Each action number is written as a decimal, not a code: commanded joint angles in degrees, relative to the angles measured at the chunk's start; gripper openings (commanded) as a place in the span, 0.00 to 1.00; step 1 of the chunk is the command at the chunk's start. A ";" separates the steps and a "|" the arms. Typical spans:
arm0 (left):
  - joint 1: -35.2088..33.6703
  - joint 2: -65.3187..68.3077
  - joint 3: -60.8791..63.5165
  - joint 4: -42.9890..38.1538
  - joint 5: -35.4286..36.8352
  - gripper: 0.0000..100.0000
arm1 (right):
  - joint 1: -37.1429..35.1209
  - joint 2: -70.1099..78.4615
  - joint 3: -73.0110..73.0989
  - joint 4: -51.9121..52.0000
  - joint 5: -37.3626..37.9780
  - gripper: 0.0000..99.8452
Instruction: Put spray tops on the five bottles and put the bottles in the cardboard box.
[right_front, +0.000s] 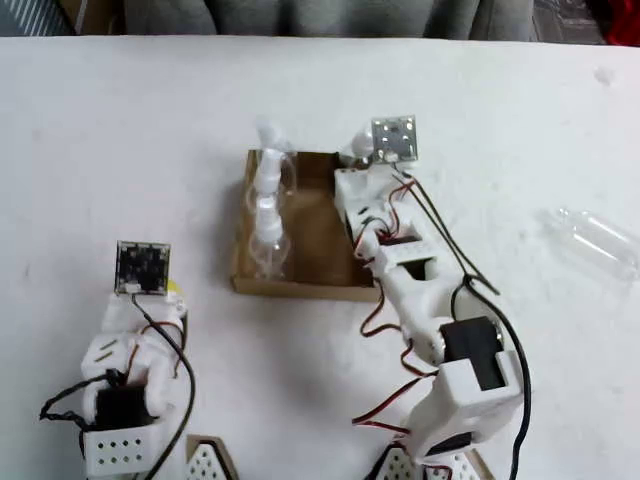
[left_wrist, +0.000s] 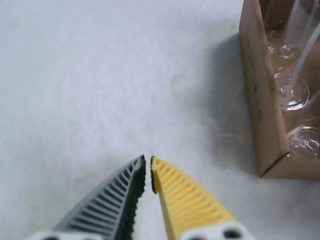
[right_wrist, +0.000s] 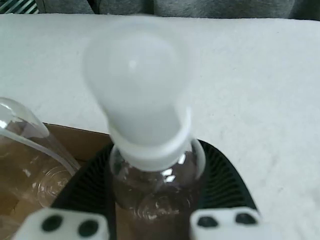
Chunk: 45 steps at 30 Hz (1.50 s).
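Capped bottle (right_wrist: 136, 90) in outstretched right tool (right_wrist: 157, 167) over cardboard box (right_front: 300, 284), left tool (left_wrist: 148, 167) closed

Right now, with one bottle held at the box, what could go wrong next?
The right claw holds a capped bottle at the far corner of the cardboard box; lowered there, it may catch the wall and tip outside. The bottles already in the box could be knocked. The loose bottle lying on the table might roll away.
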 joint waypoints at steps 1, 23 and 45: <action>-0.66 -0.40 -0.09 -1.58 -0.62 0.02 | -0.92 -0.22 0.00 -0.13 0.26 0.02; -0.66 -0.40 -0.09 -1.58 -0.62 0.02 | -1.80 -0.13 0.00 -0.31 0.26 0.16; -0.66 -0.40 -0.09 -1.58 -0.62 0.02 | -2.86 2.42 0.09 -1.54 0.26 0.31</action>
